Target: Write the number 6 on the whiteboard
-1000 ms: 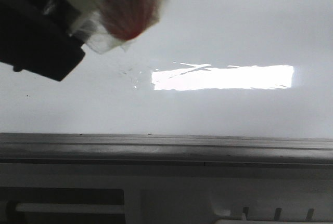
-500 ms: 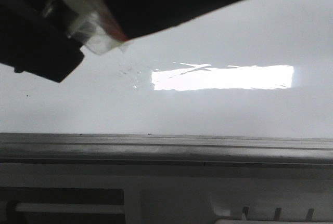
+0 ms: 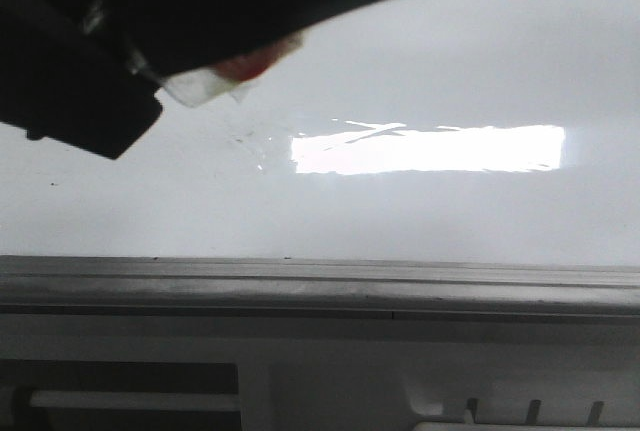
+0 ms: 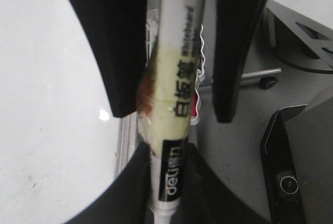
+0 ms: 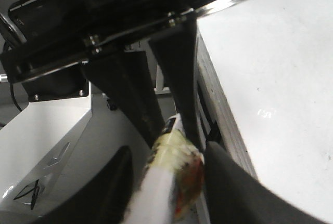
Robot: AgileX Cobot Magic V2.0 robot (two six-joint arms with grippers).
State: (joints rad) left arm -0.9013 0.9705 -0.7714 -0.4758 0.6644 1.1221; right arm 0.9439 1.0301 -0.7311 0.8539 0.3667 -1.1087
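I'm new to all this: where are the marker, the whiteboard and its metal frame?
marker (image 4: 179, 86): left wrist view, printed barrel.
whiteboard (image 3: 450, 221): front view, bare white surface.
metal frame (image 3: 320, 281): front view, grey strip along the edge.

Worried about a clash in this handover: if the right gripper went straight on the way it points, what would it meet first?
Probably the left gripper, shut on the marker that lies between the right jaws; depth is unclear.

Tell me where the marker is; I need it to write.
In the left wrist view, the marker sits between the left claw's fingers, beside the whiteboard.
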